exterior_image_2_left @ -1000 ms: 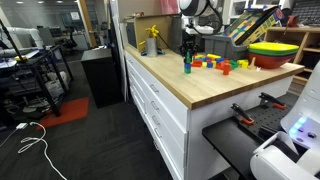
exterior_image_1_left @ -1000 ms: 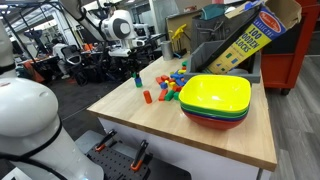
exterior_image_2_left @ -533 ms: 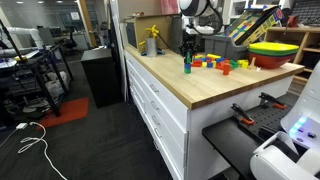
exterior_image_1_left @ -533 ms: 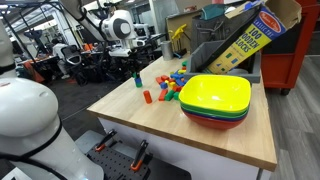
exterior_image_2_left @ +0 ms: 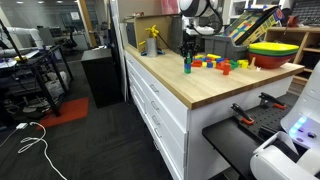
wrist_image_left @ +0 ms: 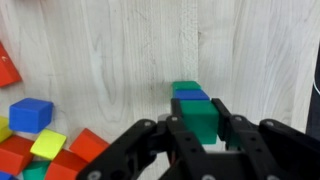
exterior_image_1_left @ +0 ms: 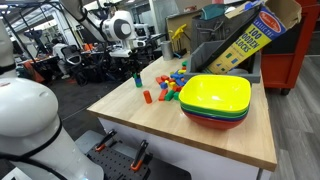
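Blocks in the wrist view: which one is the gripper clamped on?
The green block topping the small stack, pinched in the gripper; the other blocks lie loose to the left.

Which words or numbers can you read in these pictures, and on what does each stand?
"100", "WOODEN" and "BLOCKS": on the yellow box leaning behind the bowls, in an exterior view.
The smallest print on that box: too blurred to read.
The green block between the fingers of the gripper, and the loose blocks beside it: no text.
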Tool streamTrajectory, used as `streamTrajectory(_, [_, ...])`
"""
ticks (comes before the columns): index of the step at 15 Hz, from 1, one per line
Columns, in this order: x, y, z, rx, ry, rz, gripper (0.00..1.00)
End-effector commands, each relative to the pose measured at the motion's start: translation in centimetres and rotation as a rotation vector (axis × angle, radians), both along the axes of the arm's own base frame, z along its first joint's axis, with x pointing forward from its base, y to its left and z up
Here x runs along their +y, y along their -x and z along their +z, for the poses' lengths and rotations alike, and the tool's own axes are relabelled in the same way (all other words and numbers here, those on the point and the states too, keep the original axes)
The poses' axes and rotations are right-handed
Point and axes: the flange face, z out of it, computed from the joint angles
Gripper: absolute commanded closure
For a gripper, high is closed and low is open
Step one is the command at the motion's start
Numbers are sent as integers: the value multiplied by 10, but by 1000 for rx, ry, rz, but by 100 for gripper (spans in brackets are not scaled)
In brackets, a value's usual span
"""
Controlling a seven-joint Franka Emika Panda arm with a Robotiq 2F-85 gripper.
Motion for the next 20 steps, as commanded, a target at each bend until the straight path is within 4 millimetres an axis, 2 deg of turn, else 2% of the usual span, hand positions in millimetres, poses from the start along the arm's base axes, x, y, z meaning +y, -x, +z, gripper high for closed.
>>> streamTrajectory(1, [-2, -5, 2, -15, 4, -19, 63])
streamTrajectory(2, [-2, -5, 2, -16, 2, -22, 40])
streamTrajectory(4, [-3, -5, 4, -20, 0, -24, 37])
streamTrajectory(9, [-3, -5, 6, -28, -4, -26, 2])
streamTrajectory(20, [4, -3, 12, -33, -29, -12, 0])
